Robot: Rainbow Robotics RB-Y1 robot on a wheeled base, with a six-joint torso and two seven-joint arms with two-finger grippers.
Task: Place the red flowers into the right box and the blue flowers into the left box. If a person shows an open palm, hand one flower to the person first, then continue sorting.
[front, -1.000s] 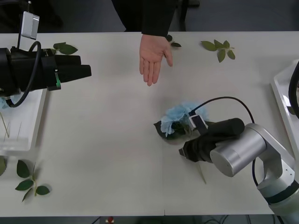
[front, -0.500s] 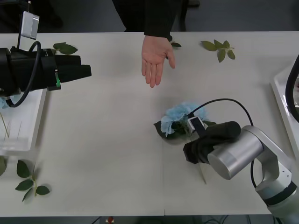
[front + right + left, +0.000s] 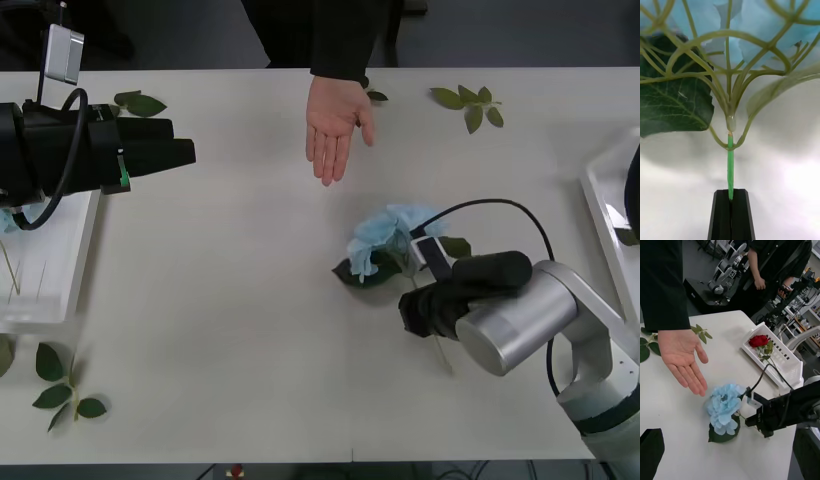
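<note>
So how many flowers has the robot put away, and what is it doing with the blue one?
Done: one red rose lies in the right box. In hand: the right gripper has its jaws shut on the blue flower stem, near the middle of the table. Left: a person's open palm waits, so that flower probably goes there first. The left gripper hangs idle near the left box.

A matt white table (image 3: 240,300) is seen. The blue flower (image 3: 385,238) looks like soft cloth (its stem (image 3: 730,165) glossy plastic), and the right arm's casing (image 3: 515,320) brushed metal.
</note>
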